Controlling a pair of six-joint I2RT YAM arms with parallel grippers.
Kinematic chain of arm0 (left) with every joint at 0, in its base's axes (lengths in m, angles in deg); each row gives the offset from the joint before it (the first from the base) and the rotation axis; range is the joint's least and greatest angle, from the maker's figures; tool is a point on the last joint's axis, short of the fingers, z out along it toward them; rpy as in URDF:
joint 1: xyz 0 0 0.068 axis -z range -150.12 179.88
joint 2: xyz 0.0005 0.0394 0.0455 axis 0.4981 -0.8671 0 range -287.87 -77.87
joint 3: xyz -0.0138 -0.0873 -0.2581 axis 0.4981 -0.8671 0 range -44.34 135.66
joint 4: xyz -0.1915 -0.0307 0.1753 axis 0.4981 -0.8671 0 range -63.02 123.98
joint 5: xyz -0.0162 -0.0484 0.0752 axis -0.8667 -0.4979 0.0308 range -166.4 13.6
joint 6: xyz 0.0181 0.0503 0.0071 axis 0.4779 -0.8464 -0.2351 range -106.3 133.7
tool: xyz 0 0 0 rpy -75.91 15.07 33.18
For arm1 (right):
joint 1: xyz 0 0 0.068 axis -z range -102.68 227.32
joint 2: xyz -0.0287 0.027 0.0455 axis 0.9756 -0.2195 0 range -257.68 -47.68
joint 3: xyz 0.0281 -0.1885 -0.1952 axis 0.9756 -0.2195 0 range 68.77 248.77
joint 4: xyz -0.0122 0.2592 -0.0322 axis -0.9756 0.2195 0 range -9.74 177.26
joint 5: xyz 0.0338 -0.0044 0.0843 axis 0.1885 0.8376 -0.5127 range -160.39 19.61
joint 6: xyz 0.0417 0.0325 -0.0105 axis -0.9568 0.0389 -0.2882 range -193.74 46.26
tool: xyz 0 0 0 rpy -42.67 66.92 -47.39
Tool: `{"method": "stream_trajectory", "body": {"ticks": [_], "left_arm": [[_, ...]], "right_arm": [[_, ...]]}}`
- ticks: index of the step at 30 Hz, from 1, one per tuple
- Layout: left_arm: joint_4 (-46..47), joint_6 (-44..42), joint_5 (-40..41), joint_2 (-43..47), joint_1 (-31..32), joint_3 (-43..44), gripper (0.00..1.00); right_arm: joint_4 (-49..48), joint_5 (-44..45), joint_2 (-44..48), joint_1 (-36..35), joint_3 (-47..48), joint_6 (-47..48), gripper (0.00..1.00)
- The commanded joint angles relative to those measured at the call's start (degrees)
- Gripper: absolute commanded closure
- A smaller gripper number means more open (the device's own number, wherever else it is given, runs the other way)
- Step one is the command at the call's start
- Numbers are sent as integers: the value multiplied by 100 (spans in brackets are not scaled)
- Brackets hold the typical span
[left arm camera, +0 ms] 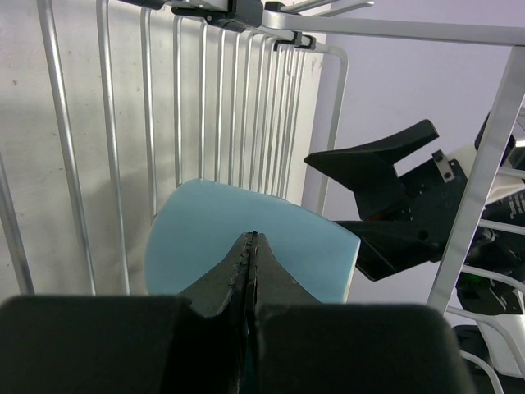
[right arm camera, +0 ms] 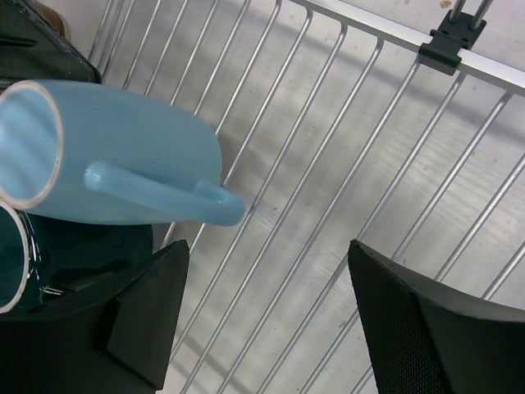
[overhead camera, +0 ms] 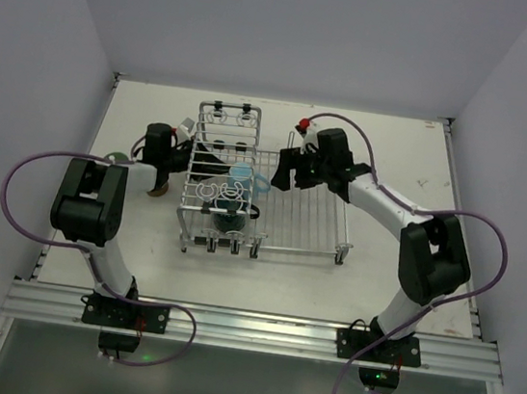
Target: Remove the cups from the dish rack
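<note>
my left fingers [left arm camera: 220, 283] pinched together right at the light-blue mug [right arm camera: 131, 156], mug standing upright on the dish rack [right arm camera: 385, 29] grid, my right fingers [right arm camera: 139, 320] wide apart near its handle

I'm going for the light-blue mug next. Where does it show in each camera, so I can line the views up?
Top external: light-blue mug just left of centre, inside the dish rack.
Left wrist: mug at bottom centre, partly hidden by the wrist's own fingers.
Right wrist: mug at upper left, standing upright, handle toward the bottom of the frame.
Shared landmark: the rack's silver wires, beneath or behind the mug in every view.
</note>
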Motion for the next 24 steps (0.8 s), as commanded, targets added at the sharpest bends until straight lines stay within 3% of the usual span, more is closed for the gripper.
{"method": "stream_trajectory", "body": {"ticks": [1,8,20,24], "left_arm": [[207,8,-85,-31,51,207,100],[119,-53,-120,-31,51,260,100],[-66,-185,-190,-57,51,348,100],[-145,-264,-234,-66,51,409,100]], "right_arm": [[42,424,361,-160,-155,547,20],[445,1046,440,-415,-146,1303,23],[806,179,880,-424,-428,3377,19],[210,-278,1274,-407,-953,3738,18]]}}
